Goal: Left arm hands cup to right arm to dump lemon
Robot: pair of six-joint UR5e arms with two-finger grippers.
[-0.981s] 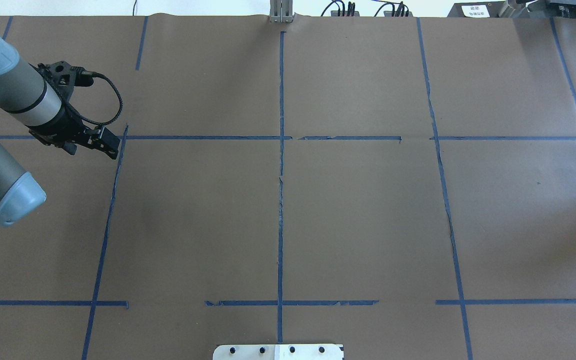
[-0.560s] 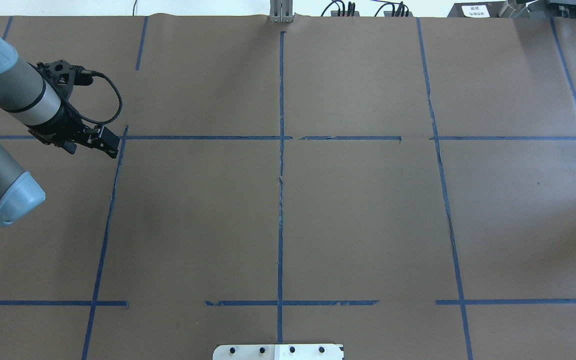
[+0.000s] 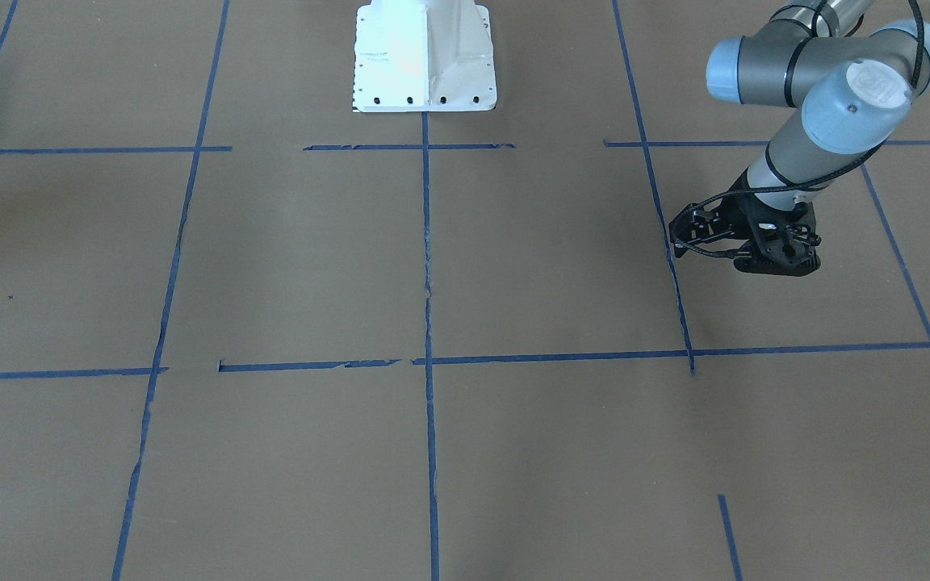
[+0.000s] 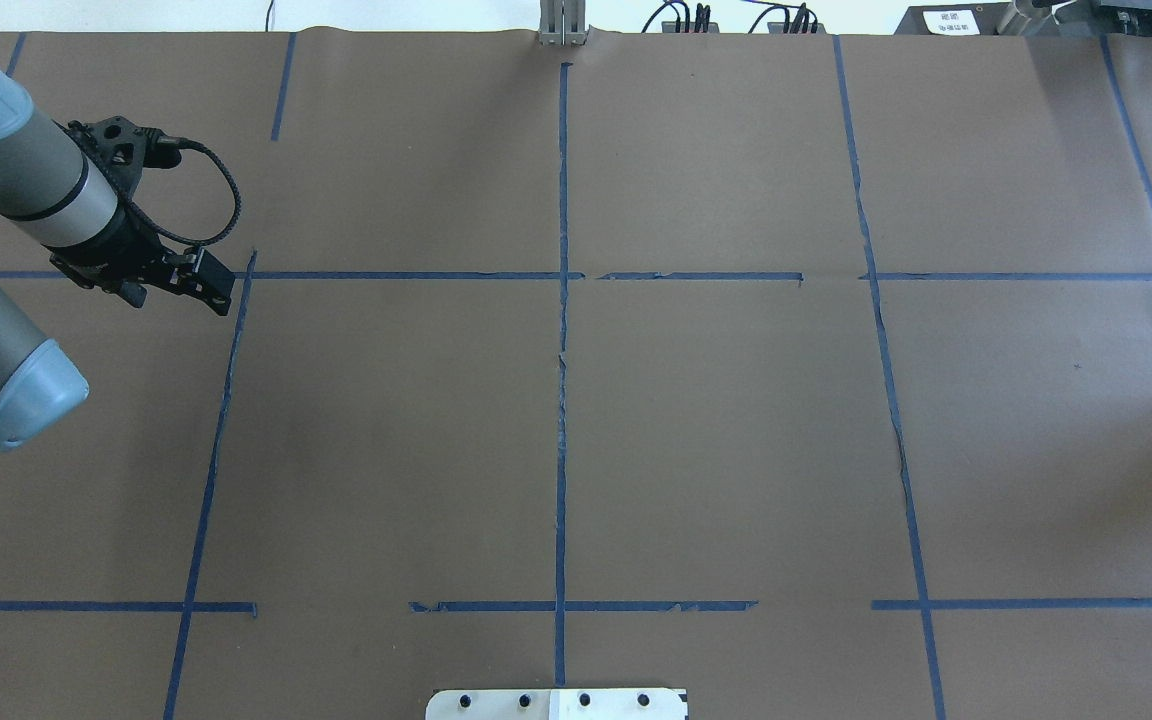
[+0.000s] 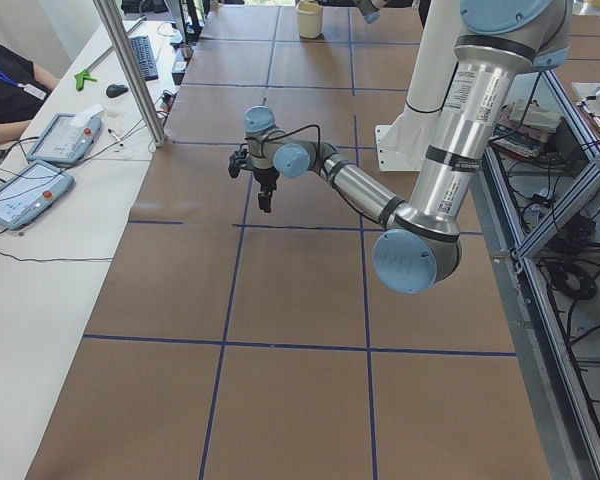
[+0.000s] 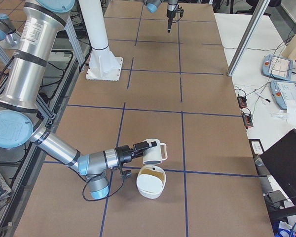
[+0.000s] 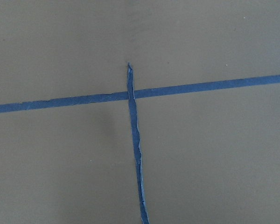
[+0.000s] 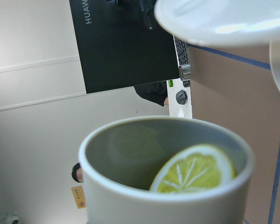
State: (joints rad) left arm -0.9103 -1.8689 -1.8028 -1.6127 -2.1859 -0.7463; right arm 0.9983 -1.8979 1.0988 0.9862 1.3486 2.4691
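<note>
In the exterior right view, the right arm's gripper (image 6: 147, 145) reaches to the rim of the white cup (image 6: 154, 153), which hangs tilted just above a white bowl (image 6: 150, 182). From that view I cannot tell how the jaws stand. The right wrist view is filled by the cup (image 8: 168, 196), grey inside, with the lemon (image 8: 193, 170) lying in it, its cut yellow face showing. The bowl's rim (image 8: 224, 21) is at the top of that view. The left arm's skeletal gripper (image 4: 208, 284) hangs empty over the table's far left; its fingers are open (image 3: 776, 260).
The white robot base (image 3: 425, 56) stands at the near middle of the table. Blue tape lines cross the brown table (image 4: 716, 420). Control tablets (image 6: 281, 66) and a dark monitor (image 6: 288, 163) lie on the side desk beyond the table's far edge.
The left arm has hardly moved in the overhead view. Its gripper looks unchanged.
</note>
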